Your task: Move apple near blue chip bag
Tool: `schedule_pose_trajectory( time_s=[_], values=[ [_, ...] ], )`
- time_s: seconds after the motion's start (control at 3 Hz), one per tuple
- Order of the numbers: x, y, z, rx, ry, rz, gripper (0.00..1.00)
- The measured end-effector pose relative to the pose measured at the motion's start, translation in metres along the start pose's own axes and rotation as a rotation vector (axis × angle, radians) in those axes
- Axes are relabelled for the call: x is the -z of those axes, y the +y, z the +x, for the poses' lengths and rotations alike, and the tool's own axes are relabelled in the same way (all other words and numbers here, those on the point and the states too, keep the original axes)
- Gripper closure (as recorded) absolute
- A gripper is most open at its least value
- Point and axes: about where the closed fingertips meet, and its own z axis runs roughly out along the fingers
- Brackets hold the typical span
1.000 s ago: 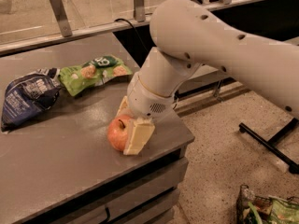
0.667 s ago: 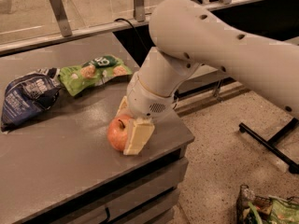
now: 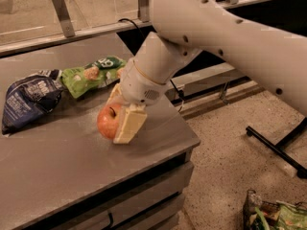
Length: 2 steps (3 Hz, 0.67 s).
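The red-orange apple (image 3: 106, 121) is near the right part of the grey table (image 3: 62, 171), held between my gripper's (image 3: 120, 111) two cream fingers (image 3: 128, 126). The gripper is shut on the apple and comes down from the big white arm (image 3: 225, 32). I cannot tell if the apple touches the tabletop or hangs just above it. The dark navy-blue chip bag (image 3: 29, 99) with white lettering lies at the table's left, well to the left of the apple and gripper.
A bright green snack bag (image 3: 91, 73) lies between the blue bag and the arm, just behind the apple. The table's right edge (image 3: 189, 133) is close to the gripper. Black stand legs (image 3: 276, 145) and a bag of items (image 3: 273, 214) are on the floor at the right.
The gripper has moved left and a little farther back with the apple in it, closer to the two bags. The bags have not moved.
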Motion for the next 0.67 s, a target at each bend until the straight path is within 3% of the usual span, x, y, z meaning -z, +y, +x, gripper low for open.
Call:
schedule_pose_trajectory(
  time_s=[0.33,0.67],
  values=[
    [-0.011,-0.029,-0.017,0.022,-0.004,-0.019,1.0],
    [-0.038,-0.058,-0.026,-0.015,0.006,-0.047,1.0]
  ],
)
